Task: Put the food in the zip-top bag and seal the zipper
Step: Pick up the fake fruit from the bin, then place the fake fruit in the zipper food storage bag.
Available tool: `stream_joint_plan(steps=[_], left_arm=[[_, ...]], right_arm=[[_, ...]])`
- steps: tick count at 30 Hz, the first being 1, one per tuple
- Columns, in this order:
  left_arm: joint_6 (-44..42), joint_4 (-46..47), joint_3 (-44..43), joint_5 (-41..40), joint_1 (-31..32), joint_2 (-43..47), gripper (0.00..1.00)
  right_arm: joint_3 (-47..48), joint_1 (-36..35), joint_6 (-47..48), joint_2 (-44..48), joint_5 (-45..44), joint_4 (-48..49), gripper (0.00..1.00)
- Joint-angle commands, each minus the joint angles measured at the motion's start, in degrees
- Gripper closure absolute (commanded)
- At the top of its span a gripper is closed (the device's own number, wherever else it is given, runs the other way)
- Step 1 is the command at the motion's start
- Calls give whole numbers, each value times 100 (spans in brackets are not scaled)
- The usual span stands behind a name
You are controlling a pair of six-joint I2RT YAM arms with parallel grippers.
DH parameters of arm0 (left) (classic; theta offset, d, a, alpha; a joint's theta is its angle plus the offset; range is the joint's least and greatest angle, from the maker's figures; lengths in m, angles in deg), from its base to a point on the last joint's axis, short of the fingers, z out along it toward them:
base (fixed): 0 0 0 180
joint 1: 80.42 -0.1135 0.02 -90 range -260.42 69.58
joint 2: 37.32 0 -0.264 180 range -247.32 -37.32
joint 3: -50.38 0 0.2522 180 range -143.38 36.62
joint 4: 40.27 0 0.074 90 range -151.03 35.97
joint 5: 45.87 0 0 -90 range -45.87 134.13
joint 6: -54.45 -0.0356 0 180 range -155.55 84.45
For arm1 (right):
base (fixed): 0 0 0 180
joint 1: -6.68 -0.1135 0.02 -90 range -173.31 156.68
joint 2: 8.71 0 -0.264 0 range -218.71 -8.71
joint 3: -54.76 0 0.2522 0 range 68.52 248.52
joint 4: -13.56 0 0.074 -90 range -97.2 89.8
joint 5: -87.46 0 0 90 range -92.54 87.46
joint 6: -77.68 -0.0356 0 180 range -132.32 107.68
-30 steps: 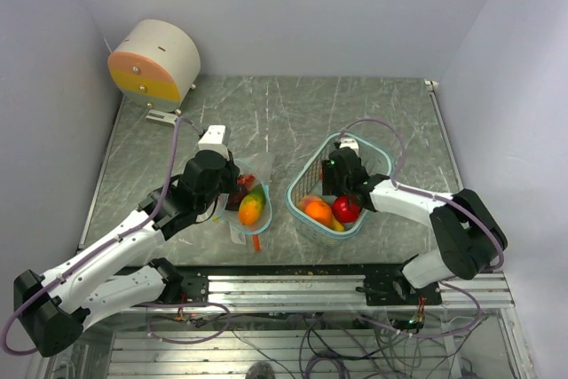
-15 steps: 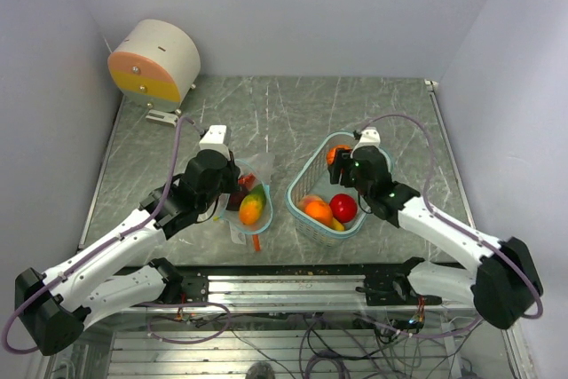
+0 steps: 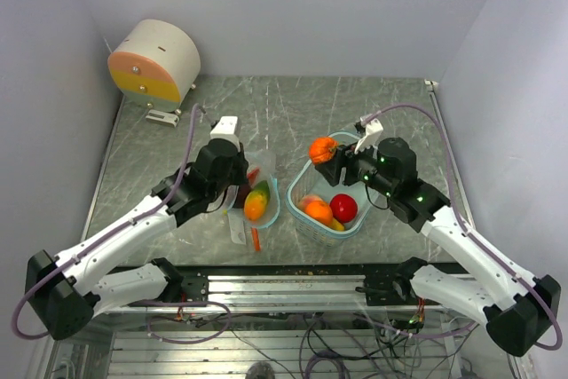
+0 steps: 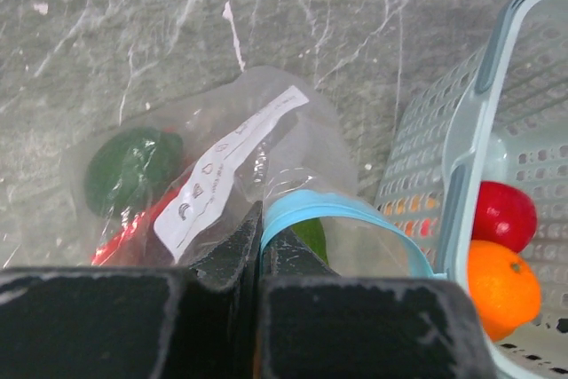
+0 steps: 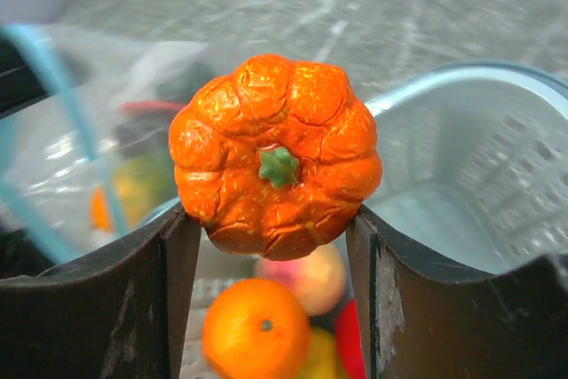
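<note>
My right gripper (image 3: 328, 159) is shut on an orange toy pumpkin (image 3: 322, 149) and holds it in the air above the left rim of the teal tub (image 3: 377, 159); in the right wrist view the pumpkin (image 5: 275, 155) sits between both fingers. My left gripper (image 3: 241, 185) is shut on the blue zipper rim (image 4: 342, 213) of the clear zip-top bag (image 4: 266, 144), holding its mouth open. Inside the bag lie a green piece (image 4: 131, 169), a red piece (image 4: 124, 235) and a yellow-orange piece (image 3: 255, 206). An orange (image 3: 318, 211), a red apple (image 3: 344, 208), a peach (image 5: 312, 278) and a yellow piece stay in the tub.
A round cream and orange device (image 3: 155, 61) stands at the back left corner. A small orange stick (image 3: 256, 239) lies on the marble table (image 3: 284, 104) in front of the bag. White walls close in the left, back and right sides.
My right gripper has lifted the pumpkin out of the tub and moved it up and left toward the bag. My left gripper has shifted slightly right and back with the bag rim.
</note>
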Motion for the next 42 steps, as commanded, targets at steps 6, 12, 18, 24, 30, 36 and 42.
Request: stream_joint_plan(steps=[6, 12, 18, 24, 30, 36, 42], left_arm=[[-298, -14, -1132, 45, -31, -636, 93], [-404, -7, -1430, -4, -33, -837, 93], [-470, -3, -1606, 83, -31, -1062, 93], [-509, -43, -1650, 124, -26, -1046, 93], [-510, -120, -1679, 229, -31, -843, 93], [-456, -88, -1627, 422, -26, -722, 93], [-444, -26, -1588, 449, -31, -760, 93]], right_arm=[[173, -208, 139, 152, 2734, 463, 67], [328, -897, 44, -296, 2998, 1052, 67], [485, -1500, 17, -859, 2835, 1400, 67], [487, -1546, -131, -1025, 2324, 1524, 67], [863, -1553, -16, -1417, 679, 913, 68], [1403, -1612, -3, -1958, -228, 773, 61], [1850, -1843, 193, -2392, -583, 626, 24]])
